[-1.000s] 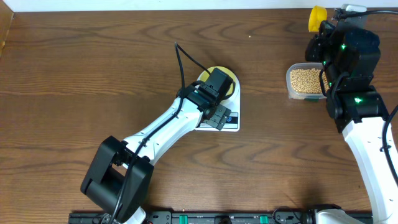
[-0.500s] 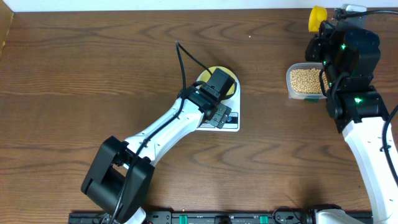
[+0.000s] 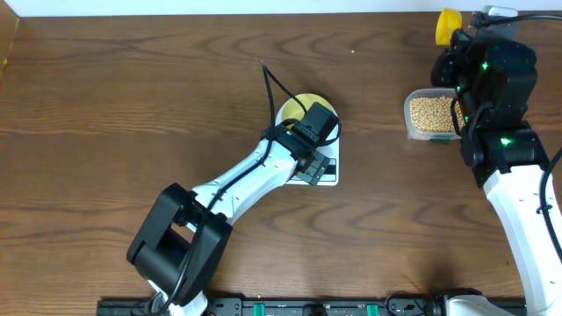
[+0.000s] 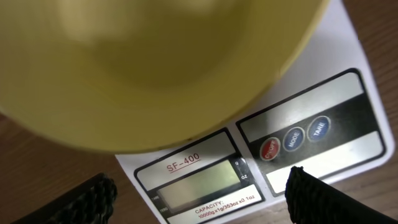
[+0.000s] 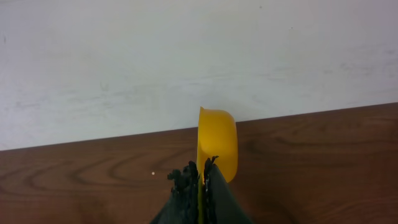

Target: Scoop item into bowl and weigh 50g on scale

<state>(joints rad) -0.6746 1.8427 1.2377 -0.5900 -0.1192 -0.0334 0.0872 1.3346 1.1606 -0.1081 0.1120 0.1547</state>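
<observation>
The pale yellow bowl stands on the white scale. My left gripper hovers low over the scale's display edge, open, with nothing between its fingers. In the left wrist view the bowl fills the top, the scale shows its blank display and buttons below it, and the gripper straddles the display. The beans lie in a clear tub at the right. My right gripper is shut on the handle of a yellow scoop, held near the table's back edge.
The clear tub stands just left of my right arm. A white wall rises right behind the table's back edge. Bare brown wood spreads left of the scale.
My left arm has lowered its gripper slightly over the scale. The right arm and scoop have stayed put.
</observation>
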